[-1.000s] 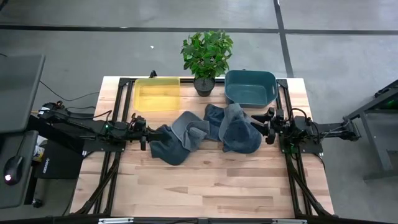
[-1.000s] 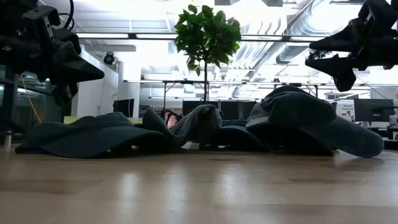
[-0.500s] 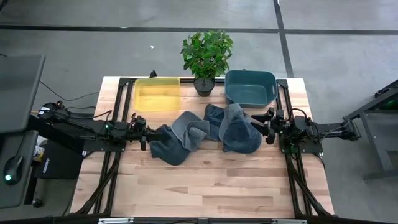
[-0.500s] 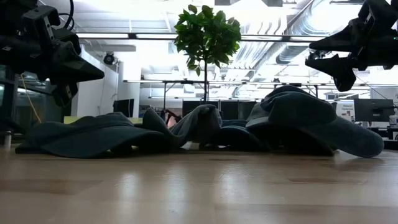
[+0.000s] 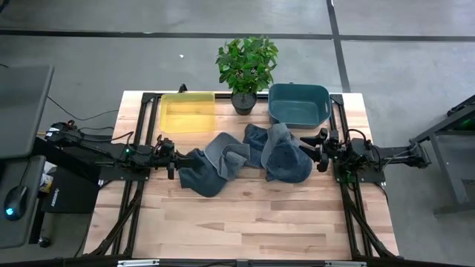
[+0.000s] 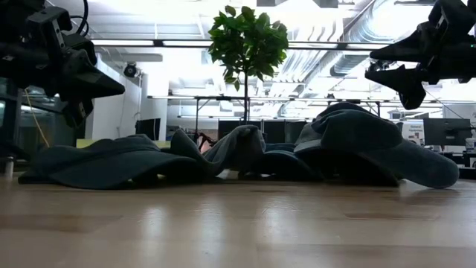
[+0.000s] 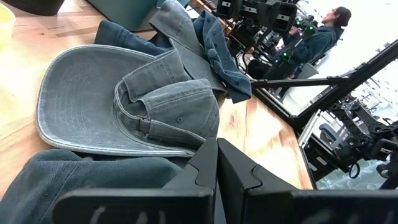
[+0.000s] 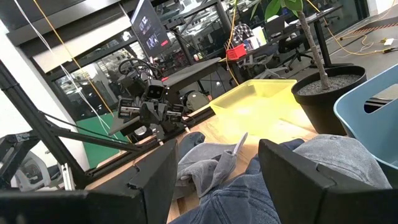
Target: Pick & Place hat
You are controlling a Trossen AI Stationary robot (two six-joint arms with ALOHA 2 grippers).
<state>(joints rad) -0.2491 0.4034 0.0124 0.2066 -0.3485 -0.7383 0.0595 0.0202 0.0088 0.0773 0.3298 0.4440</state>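
Several baseball hats lie in a heap mid-table, brims on the wood: a dark teal hat (image 5: 202, 178) at the left, a grey hat (image 5: 226, 154) (image 7: 124, 102) leaning on it, and blue hats (image 5: 286, 157) at the right. My left gripper (image 5: 175, 162) (image 7: 216, 167) is shut; it hangs level just above the teal hat's left edge (image 6: 82, 160) and touches nothing. My right gripper (image 5: 319, 149) (image 6: 393, 68) is open and level, above the right edge of the blue hats (image 8: 249, 186), with nothing between its fingers.
A yellow bin (image 5: 188, 112) and a teal bin (image 5: 299, 104) stand at the far edge, with a potted plant (image 5: 246, 68) between them. Bare wood (image 5: 245, 222) fills the near half of the table. A person (image 7: 317, 37) sits beyond the table's right side.
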